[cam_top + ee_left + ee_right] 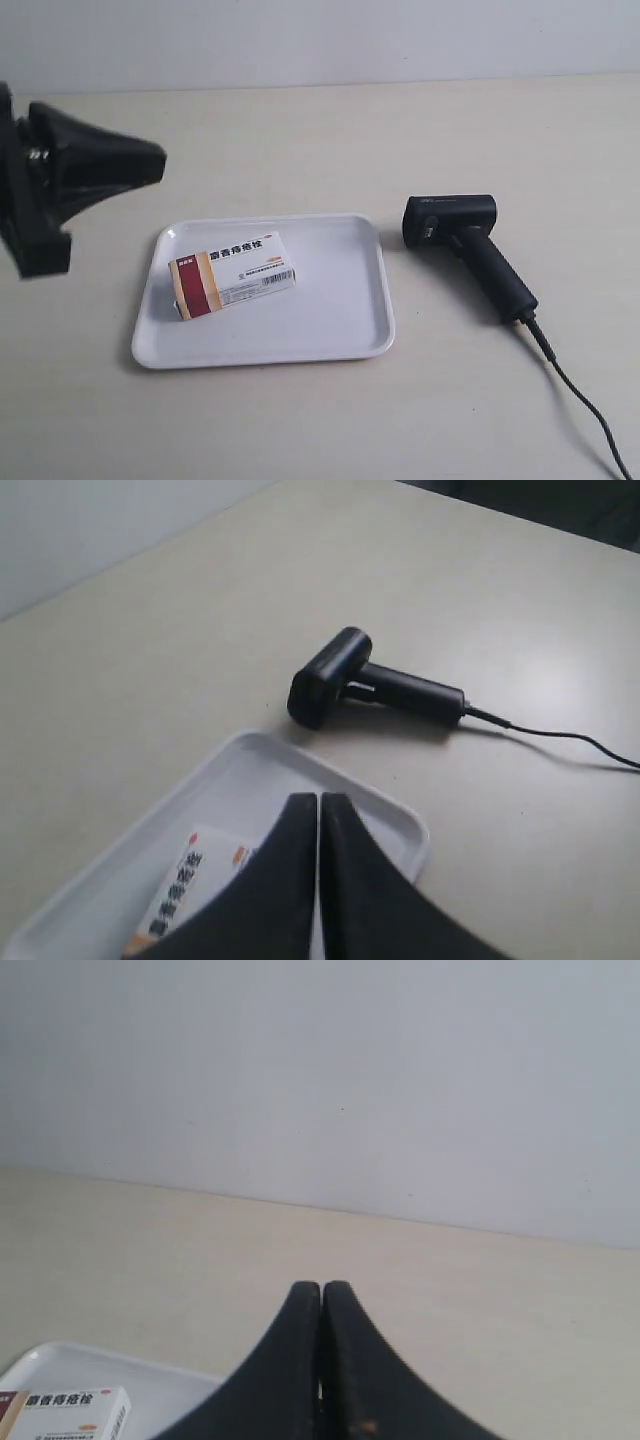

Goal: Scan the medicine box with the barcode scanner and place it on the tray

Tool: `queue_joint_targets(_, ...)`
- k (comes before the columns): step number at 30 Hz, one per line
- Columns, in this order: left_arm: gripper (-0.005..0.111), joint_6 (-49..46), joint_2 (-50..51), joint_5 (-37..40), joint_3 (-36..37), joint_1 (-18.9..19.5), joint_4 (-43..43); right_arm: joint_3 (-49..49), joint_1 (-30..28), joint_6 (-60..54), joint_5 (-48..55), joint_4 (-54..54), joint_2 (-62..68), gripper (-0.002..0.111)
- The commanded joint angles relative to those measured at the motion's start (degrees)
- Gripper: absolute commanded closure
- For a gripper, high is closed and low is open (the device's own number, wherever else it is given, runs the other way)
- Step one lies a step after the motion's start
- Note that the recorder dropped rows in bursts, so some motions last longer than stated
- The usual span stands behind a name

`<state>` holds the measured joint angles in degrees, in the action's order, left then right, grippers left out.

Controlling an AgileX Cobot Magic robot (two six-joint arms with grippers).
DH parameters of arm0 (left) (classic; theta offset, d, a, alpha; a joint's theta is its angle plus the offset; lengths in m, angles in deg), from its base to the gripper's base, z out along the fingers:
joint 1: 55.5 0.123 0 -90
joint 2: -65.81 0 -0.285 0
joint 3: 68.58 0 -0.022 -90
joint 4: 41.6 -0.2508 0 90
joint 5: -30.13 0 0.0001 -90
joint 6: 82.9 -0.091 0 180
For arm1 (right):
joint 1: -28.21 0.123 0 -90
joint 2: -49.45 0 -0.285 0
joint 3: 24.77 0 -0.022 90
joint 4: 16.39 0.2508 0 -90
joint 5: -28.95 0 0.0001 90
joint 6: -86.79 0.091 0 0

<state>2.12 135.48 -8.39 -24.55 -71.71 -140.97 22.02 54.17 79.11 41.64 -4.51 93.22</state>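
Note:
The medicine box [235, 272], white with a dark red and tan end, lies flat in the left part of the white tray [350, 340]. The black barcode scanner [470, 240] lies on its side on the table to the right of the tray. My left gripper [160, 160] hovers shut and holding nothing, up and to the left of the tray. In the left wrist view the shut left gripper [319, 798] hangs over the tray [400, 820]; the medicine box [190, 880] is partly hidden and the scanner [370, 680] lies beyond. The right gripper [321, 1285] is shut and empty, with the tray [60, 1355] and medicine box [70, 1410] at the frame's edge.
The scanner's black cable [580, 400] trails from the handle toward the table's front right corner. A pale wall [320, 40] stands along the table's far edge. The right arm does not show in the exterior view.

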Motion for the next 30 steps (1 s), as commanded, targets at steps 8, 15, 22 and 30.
queue_joint_targets(8,0.104,0.52,-35.24,24.1,26.9,0.24,17.81,6.02,0.05,0.29,3.44,0.21,-13.37,0.108)
queue_joint_targets(15,0.104,0.52,-49.42,16.83,33.08,0.24,16.24,6.02,0.05,0.29,3.69,0.21,-13.96,0.108)
queue_joint_targets(22,0.104,-3.19,-54.87,27.6,33.19,0.24,16.43,6.02,0.05,0.29,3.69,0.21,-13.96,0.108)
queue_joint_targets(30,0.104,-62.66,-59.9,53.7,33.01,0.24,69.79,6.02,0.05,0.29,3.98,0.09,-13.96,0.108)
